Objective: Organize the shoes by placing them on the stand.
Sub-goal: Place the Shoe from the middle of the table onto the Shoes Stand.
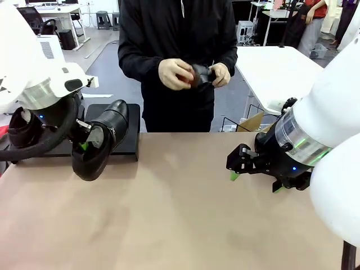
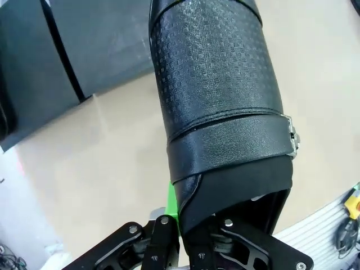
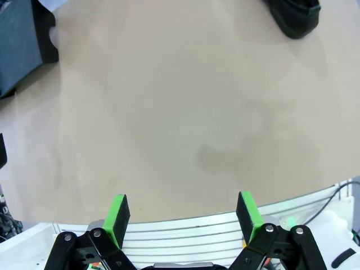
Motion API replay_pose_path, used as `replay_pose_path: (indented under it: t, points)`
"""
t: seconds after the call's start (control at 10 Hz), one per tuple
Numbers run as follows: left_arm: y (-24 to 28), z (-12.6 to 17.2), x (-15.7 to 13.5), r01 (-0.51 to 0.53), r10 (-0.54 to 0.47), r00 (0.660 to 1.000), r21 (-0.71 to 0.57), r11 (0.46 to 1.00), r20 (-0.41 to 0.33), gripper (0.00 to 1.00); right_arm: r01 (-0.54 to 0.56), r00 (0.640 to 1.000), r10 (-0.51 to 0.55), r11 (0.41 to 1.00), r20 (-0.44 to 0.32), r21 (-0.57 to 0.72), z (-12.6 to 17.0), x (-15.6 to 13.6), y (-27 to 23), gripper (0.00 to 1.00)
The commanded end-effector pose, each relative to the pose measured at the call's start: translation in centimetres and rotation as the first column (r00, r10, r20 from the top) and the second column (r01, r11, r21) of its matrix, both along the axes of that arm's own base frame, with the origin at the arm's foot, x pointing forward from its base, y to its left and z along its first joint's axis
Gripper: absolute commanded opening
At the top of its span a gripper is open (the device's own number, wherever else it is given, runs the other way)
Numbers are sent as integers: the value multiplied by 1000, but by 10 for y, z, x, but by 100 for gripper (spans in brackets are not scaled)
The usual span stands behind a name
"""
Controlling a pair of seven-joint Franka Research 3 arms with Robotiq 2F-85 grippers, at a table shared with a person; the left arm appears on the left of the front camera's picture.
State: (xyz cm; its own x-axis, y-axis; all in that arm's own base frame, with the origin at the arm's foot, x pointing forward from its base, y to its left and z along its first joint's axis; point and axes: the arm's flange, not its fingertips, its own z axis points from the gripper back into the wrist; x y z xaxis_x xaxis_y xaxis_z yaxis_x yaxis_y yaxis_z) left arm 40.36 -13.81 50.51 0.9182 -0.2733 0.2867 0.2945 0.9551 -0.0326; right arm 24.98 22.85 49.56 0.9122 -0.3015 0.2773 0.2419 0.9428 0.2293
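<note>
One shoe (image 1: pixel 108 132) pinched btwn L fingers (image 1: pixel 83 147), near stand (image 1: pixel 128 147)

The stand (image 1: pixel 130 135) is sitting at the far left corner of the tabletop (image 1: pixel 180 219). The first shoe (image 1: pixel 21 128) is resting on the stand's left end, behind the left arm (image 1: pixel 39 90). The second shoe (image 1: pixel 107 140) is hanging tilted in the left gripper (image 1: pixel 88 139), its upper part over the stand's right half and its heel dipping in front of the stand's front lip. The right gripper (image 1: pixel 254 181) is hovering near the right edge, well apart from the stand. A person (image 1: pixel 177 34) is standing behind the far edge, at its middle, with both hands (image 1: pixel 173 73) together.
</note>
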Motion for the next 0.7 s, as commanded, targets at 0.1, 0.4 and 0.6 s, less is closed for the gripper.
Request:
replay_pose_path:
  t: [0.1, 0.4, 0.6]
  points:
    - [57, 8, 30, -92, 102, 988, -83, 992, 114, 0, -25, 1000, 25, 999, 2, 26, 0, 4, 0, 100]
    - [122, -4, 87, -185, 198, 969, -97, 978, 151, 0, -25, 1000, 25, 999, 2, 26, 0, 4, 0, 100]
    - [145, -18, 121, -197, 208, 968, -86, 977, 142, 0, -25, 1000, 25, 999, 2, 26, 0, 4, 0, 100]
